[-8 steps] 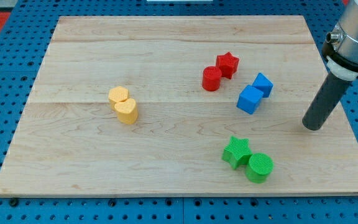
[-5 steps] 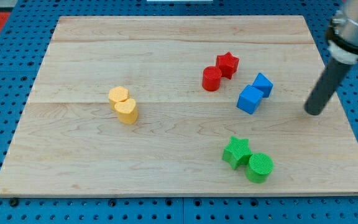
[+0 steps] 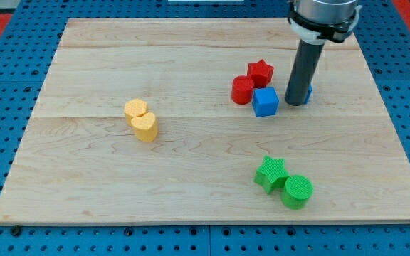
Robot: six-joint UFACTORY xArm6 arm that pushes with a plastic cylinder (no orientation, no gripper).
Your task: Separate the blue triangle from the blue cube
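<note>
Your pincerless rod swept in, my tip (image 3: 295,104) wedging between blue cube (image 3: 265,102), shoved leftward, and half-hidden blue triangle (image 3: 309,92): separation begun.

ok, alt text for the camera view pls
My tip stands between the blue cube and the mostly hidden blue triangle. Red cylinder touches the cube, red star behind; two yellow blocks at the view's left.

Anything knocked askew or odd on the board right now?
Nothing damaged. The blue cube now sits touching the red cylinder. My tip stands between it and the other blue block, which is mostly hidden behind the rod. Yellow and green pairs look undisturbed.
</note>
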